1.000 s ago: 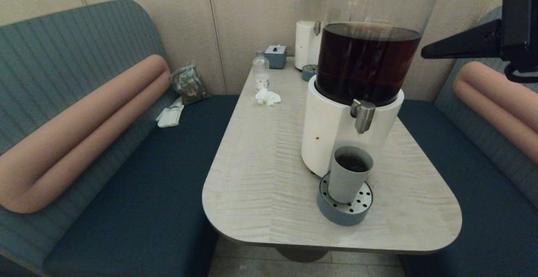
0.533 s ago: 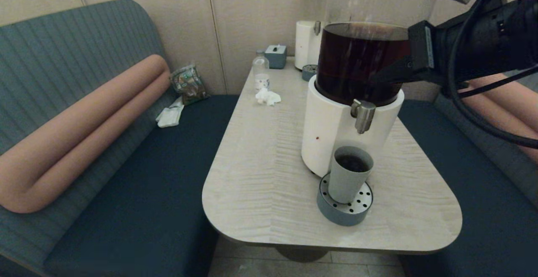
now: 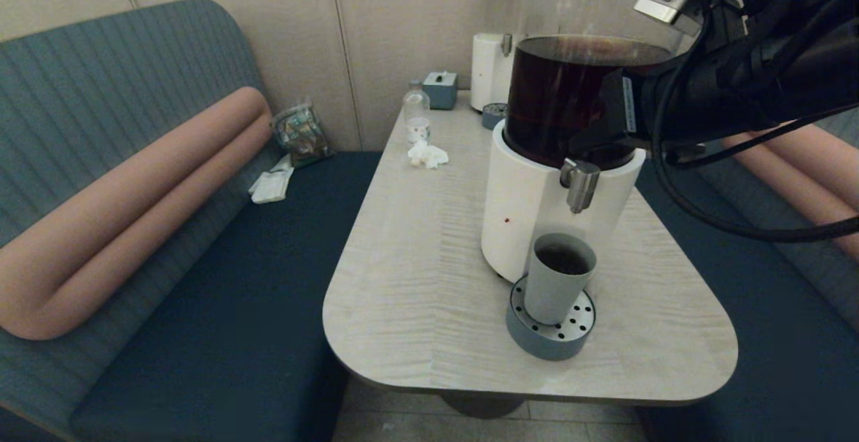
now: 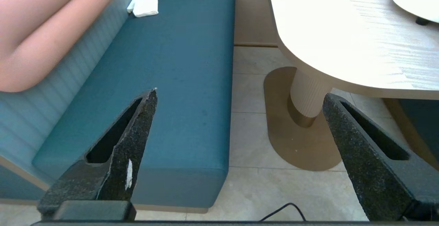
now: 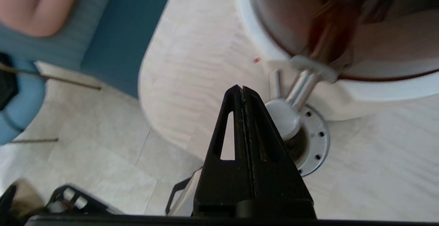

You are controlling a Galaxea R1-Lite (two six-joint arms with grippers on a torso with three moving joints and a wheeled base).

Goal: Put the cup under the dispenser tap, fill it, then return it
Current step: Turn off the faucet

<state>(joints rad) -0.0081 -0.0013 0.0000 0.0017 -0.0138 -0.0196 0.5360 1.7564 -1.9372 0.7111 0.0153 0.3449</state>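
Note:
The grey-blue cup (image 3: 559,278) stands upright on the round drip tray (image 3: 550,335), directly below the dispenser tap (image 3: 579,186), and holds dark liquid. The big dispenser (image 3: 537,214) has dark tea in its clear tank. My right gripper (image 3: 582,141) reaches in from the right and is shut on nothing, its tip just above the tap's top. In the right wrist view the right gripper (image 5: 242,88) lies beside the tap (image 5: 286,118), apart from it. My left gripper (image 4: 240,95) hangs open, low beside the table, over the floor and bench.
At the table's far end stand a slimmer white dispenser (image 3: 488,73), a small tray (image 3: 494,115), a clear bottle (image 3: 417,113), a tissue box (image 3: 440,89) and a crumpled tissue (image 3: 427,155). Blue benches (image 3: 235,281) flank the table (image 3: 416,281). The rounded table edge is close in front of the drip tray.
My right arm has swung in from the upper right, leftward and down, until its shut fingers sit by the tap. The cup and tray have not moved.

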